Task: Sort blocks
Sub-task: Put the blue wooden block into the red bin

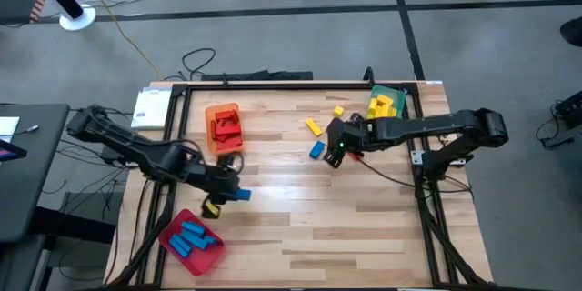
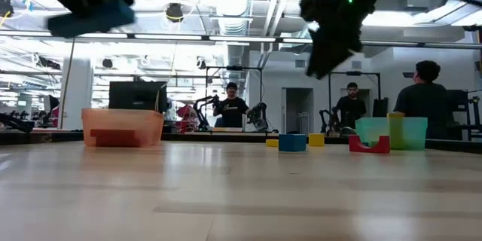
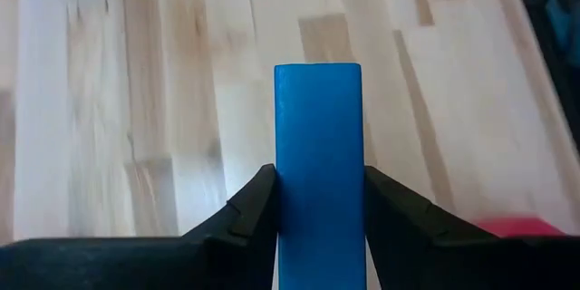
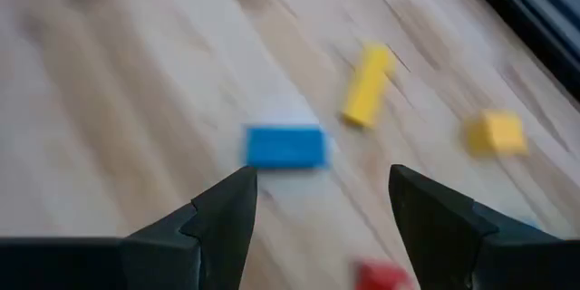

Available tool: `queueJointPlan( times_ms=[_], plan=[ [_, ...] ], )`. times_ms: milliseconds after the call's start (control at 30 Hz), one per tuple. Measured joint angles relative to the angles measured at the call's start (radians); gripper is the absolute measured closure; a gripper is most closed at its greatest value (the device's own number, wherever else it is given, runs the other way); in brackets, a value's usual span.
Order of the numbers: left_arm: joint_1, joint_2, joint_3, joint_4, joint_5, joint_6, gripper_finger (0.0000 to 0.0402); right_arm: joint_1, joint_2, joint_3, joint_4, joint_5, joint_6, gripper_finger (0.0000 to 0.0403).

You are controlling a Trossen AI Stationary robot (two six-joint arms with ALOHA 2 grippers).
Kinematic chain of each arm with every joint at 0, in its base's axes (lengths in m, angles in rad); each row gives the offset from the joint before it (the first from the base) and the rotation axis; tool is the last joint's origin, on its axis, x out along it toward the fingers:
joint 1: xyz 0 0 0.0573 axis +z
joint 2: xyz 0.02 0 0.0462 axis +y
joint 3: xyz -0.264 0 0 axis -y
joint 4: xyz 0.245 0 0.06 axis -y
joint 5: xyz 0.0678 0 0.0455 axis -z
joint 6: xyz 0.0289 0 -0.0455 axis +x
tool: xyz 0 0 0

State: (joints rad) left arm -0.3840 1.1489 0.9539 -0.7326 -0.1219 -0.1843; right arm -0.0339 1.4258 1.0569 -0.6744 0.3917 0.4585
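My left gripper is shut on a blue block above the table's near left part, close to a red tray that holds several blue blocks. My right gripper hangs open above the loose blocks at the far middle. Past its fingers lie a blue block, a yellow bar, a smaller yellow block and a red piece, all flat on the wood. It touches none of them. My left gripper pinches the blue block's two long sides between its two fingers. The fingers slant down from the table's left and lie along the block, which sticks out past the fingertips. The block is lifted clear of the table.
An orange tray with red blocks stands at the far left. A green tray with yellow blocks stands at the far right corner. The near and middle wood is bare. A black frame rims the table. People stand in the room beyond.
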Motion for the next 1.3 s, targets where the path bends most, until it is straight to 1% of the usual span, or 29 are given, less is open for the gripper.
queueJointPlan(
  times_ms=[200, 400, 533, 633, 800, 967, 1100, 1200, 1300],
  plan=[
    [-0.097, -0.085, 0.000, -0.139, 0.004, -0.125, 0.0281, 0.114, 0.000, 0.000, 0.227, -0.027, -0.070, 0.0138],
    [-0.232, -0.098, 0.000, -0.245, 0.068, -0.248, 0.0281, 0.206, 0.002, 0.000, 0.393, -0.031, -0.113, 0.0138],
    [-0.341, -0.098, -0.001, -0.252, 0.087, -0.322, 0.0281, 0.251, 0.035, 0.000, 0.495, -0.031, -0.144, 0.0138],
    [-0.420, -0.098, -0.001, -0.250, 0.087, -0.408, 0.0281, 0.272, 0.081, 0.000, 0.558, -0.033, -0.154, 0.0138],
    [-0.555, -0.094, -0.021, -0.184, 0.056, -0.557, 0.0281, 0.274, 0.170, 0.000, 0.614, -0.034, -0.154, 0.0138],
    [-0.661, -0.066, -0.073, -0.073, 0.007, -0.639, 0.0281, 0.250, 0.231, 0.000, 0.656, -0.028, -0.133, 0.0138],
    [-0.706, -0.026, -0.104, 0.002, -0.015, -0.670, 0.0281, 0.217, 0.232, 0.000, 0.631, -0.022, -0.084, 0.0138],
    [-0.726, 0.001, -0.143, 0.072, -0.018, -0.689, 0.0266, 0.200, 0.230, 0.000, 0.596, 0.004, -0.065, 0.0138],
    [-0.739, 0.023, -0.176, 0.123, -0.018, -0.716, 0.0258, 0.189, 0.230, 0.000, 0.573, 0.007, -0.057, 0.0138]
  ],
)
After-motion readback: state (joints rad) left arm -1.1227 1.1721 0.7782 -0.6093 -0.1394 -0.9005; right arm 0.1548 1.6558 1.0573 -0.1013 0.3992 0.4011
